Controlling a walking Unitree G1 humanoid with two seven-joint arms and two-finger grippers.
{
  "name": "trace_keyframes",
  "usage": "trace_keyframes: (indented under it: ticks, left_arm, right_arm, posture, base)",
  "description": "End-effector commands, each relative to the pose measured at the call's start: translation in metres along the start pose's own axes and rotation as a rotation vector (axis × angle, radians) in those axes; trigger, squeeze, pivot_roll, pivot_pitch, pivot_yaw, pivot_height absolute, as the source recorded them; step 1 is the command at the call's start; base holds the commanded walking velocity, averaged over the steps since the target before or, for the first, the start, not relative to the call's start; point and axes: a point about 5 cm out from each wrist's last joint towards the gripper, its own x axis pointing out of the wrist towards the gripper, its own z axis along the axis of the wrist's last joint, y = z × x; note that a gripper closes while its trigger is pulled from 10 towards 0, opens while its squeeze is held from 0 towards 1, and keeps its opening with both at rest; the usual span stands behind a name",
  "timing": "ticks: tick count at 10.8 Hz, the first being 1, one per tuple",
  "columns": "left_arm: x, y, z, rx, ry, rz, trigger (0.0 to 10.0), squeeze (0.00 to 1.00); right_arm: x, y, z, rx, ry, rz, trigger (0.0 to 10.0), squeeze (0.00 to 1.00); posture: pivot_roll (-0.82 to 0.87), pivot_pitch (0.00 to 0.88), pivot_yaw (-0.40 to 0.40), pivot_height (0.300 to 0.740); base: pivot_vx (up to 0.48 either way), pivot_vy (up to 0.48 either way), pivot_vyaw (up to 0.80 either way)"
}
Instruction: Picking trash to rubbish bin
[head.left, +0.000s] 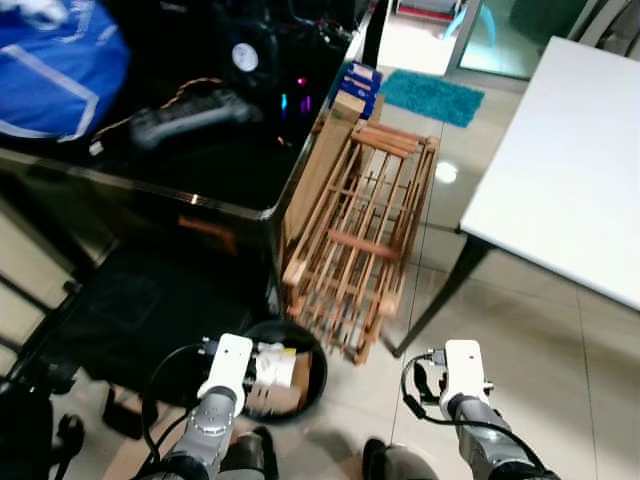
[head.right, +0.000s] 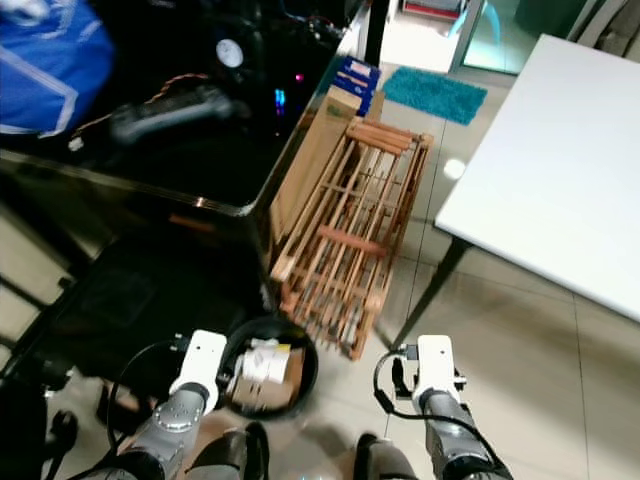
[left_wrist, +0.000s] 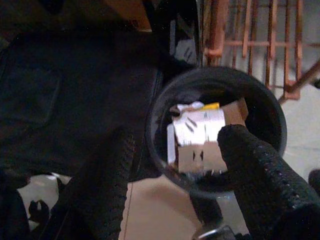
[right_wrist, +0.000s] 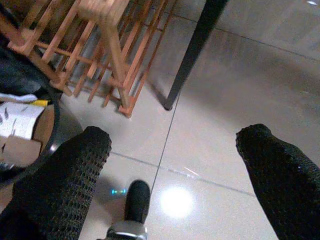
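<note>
Clearly the left gripper is nearer: it hangs open and empty just above the bin, trash lying inside. Right gripper, also open, hovers over floor.

No text, label or number can be read on anything here.

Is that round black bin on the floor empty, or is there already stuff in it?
Not empty. The black bin holds white paper and brown cardboard pieces, seen from above and past the left gripper.
</note>
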Motion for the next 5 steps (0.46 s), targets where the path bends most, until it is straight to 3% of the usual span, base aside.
trace_keyframes:
  ticks: [1,5]
  left_arm:
    - [-0.0022,-0.0004,-0.0069,-0.011,0.027,0.000,10.0,0.00]
    - [-0.0032,-0.0015,-0.0092,-0.008,0.034,0.001,10.0,0.00]
  right_arm:
    - [-0.0033,-0.0001,-0.0114,-0.010,0.045,0.009,10.0,0.00]
    - [-0.0037,-0.0011,-0.0124,-0.011,0.049,0.010,10.0,0.00]
  posture:
    - [0.00,0.181,0.007,0.740]
    - [0.00,0.190,0.002,0.740]
  base:
    - [-0.281,0.000,0.00]
    - [-0.284,0.000,0.00]
